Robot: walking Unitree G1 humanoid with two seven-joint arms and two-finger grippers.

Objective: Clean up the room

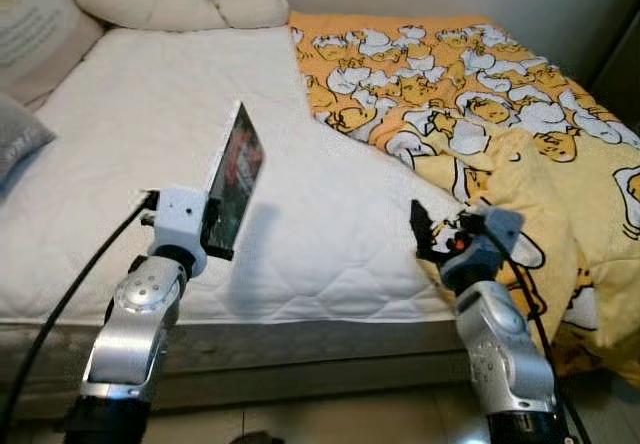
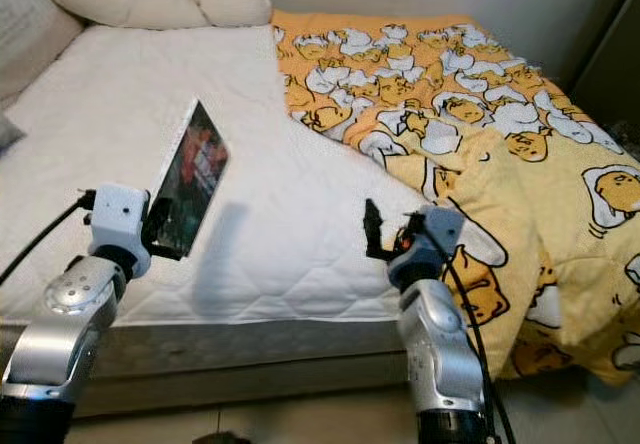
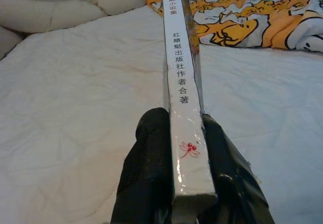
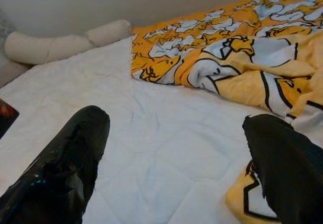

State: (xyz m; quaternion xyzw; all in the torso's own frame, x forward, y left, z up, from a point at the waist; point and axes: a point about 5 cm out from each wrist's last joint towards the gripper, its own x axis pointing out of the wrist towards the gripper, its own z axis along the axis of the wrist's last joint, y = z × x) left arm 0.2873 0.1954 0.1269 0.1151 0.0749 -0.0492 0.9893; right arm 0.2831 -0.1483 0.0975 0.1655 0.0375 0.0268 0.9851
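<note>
Left eye view: the left gripper (image 1: 212, 226) is clamped on the lower end of a book (image 1: 233, 178), which stands tilted in the air above the white mattress (image 1: 150, 134), while the right gripper (image 1: 428, 236) hovers with nothing in it at the near edge of the bed, just beside the yellow blanket (image 1: 520, 134). Right eye view shows the same scene, with a long pillow (image 2: 150, 4) against the wall. Left wrist view: both fingers (image 3: 146, 173) press the book's covers, its spine with printed characters facing the camera. Right wrist view: the 2 fingers (image 4: 65, 168) are spread wide over bare mattress, the blanket's fold close by. The step in hand appears to be carrying the book off the bed; the next move likely calls for a firm grip while turning toward a shelf or table.
</note>
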